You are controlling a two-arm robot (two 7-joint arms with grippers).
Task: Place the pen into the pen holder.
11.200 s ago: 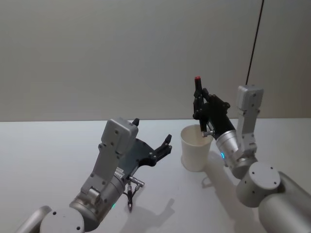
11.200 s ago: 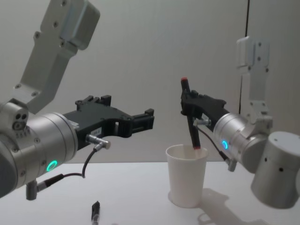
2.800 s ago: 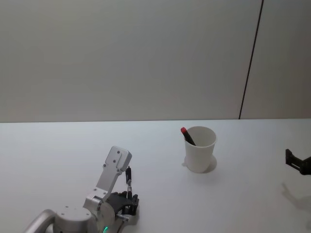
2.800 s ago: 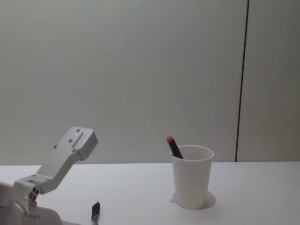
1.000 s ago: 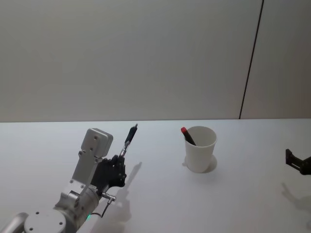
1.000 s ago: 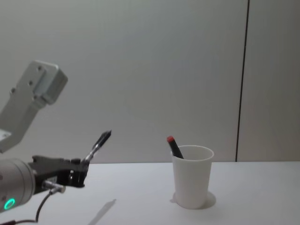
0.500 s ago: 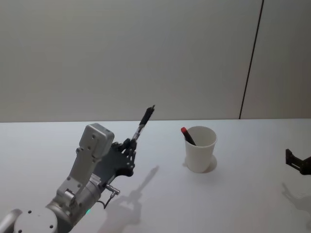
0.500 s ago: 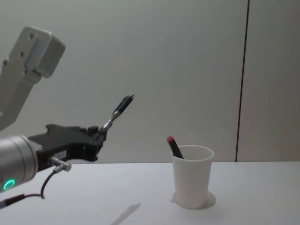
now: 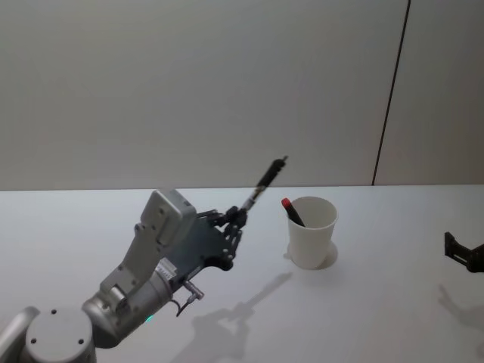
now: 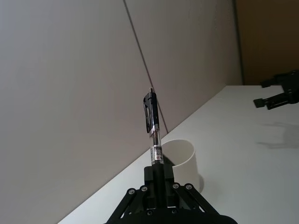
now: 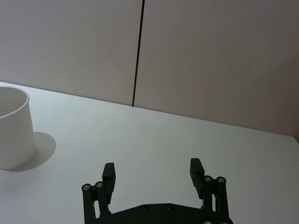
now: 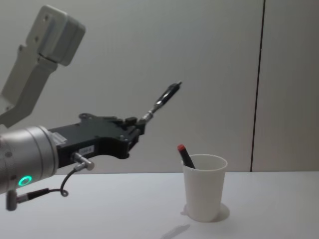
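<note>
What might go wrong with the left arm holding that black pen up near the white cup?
1. The left gripper pinches the black pen only at its lower end; it might pivot or slip in the jaws.
2. A red-capped pen already leans inside the paper cup; the new one may knock against it or the rim.
3. The cup stands free on the table, the right gripper parked far off; a bump might tip it.

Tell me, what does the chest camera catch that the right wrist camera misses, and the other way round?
Chest view: the left gripper, in the air left of the white cup, fingers shut on a black pen slanting up toward the cup, and a red-capped pen standing inside the cup. Right wrist view: the right gripper, fingers open, over the table. Both: the cup, the table and the dark wall seam.
</note>
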